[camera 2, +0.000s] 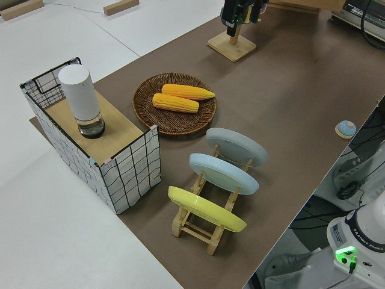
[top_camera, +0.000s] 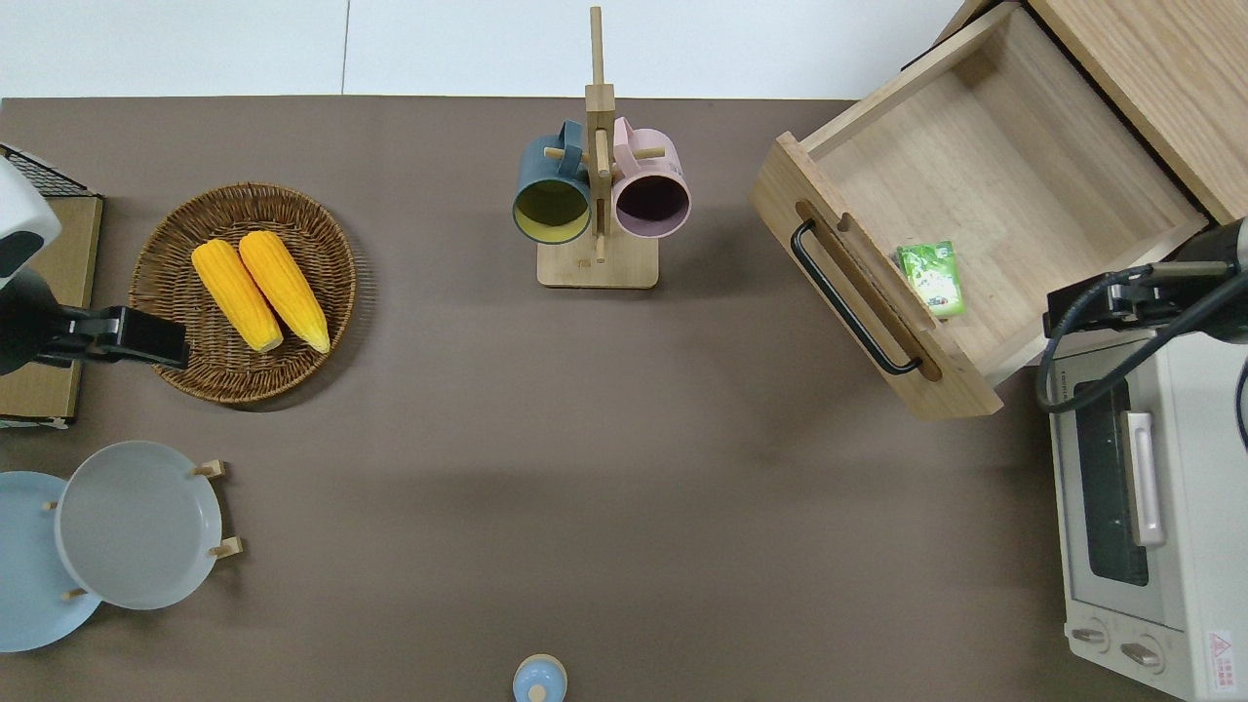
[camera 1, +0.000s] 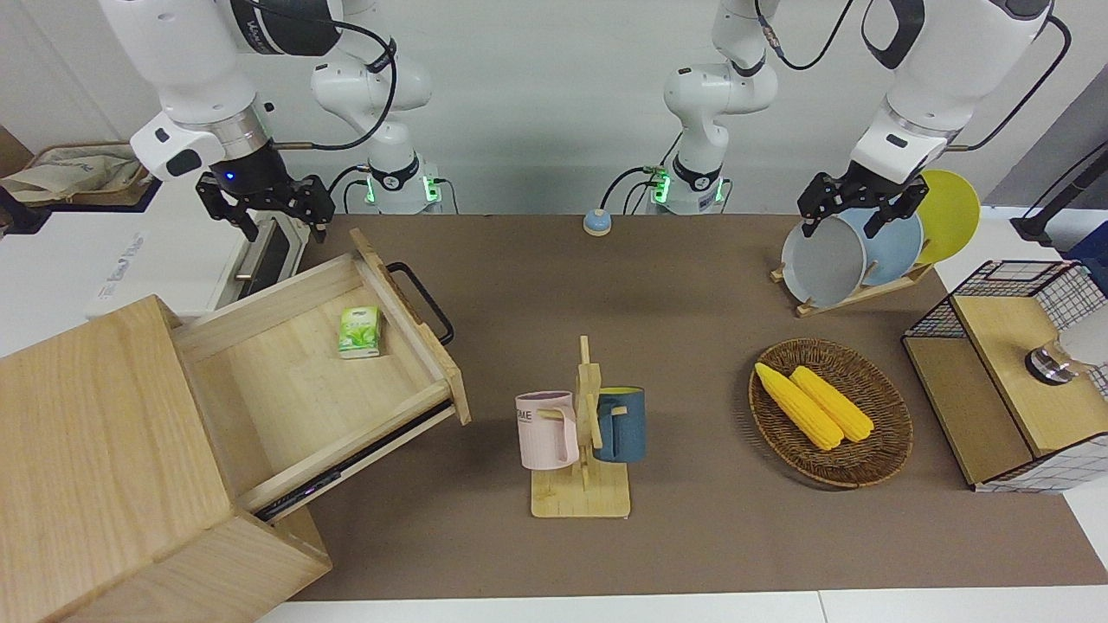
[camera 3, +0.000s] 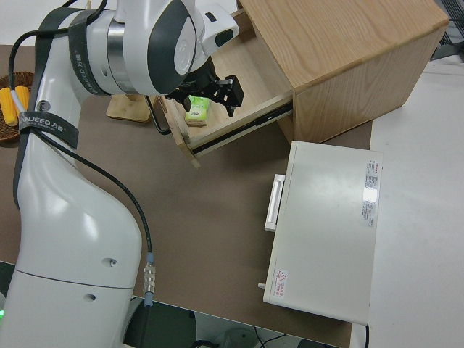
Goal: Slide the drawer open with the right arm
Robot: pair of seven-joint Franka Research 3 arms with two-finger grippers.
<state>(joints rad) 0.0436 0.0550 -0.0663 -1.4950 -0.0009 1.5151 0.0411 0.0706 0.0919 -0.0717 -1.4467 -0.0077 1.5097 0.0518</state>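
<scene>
The wide light-wood drawer (camera 1: 294, 389) stands pulled far out of the wooden box cabinet (camera 1: 95, 450), with its black bar handle (camera 1: 421, 303) facing the table's middle. It also shows in the overhead view (top_camera: 985, 185) and the right side view (camera 3: 239, 72). A small green packet (camera 1: 359, 331) lies inside it. My right gripper (camera 1: 285, 227) is open and empty, up in the air. In the overhead view it (top_camera: 1082, 310) is over the gap between the drawer's side wall and the toaster oven. It touches nothing. My left arm is parked.
A white toaster oven (top_camera: 1150, 487) stands beside the drawer, nearer to the robots. A mug rack (camera 1: 582, 433) with a pink and a blue mug stands mid-table. A basket of corn (camera 1: 829, 411), a plate rack (camera 1: 857, 251) and a wire-mesh box (camera 1: 1013, 372) are at the left arm's end.
</scene>
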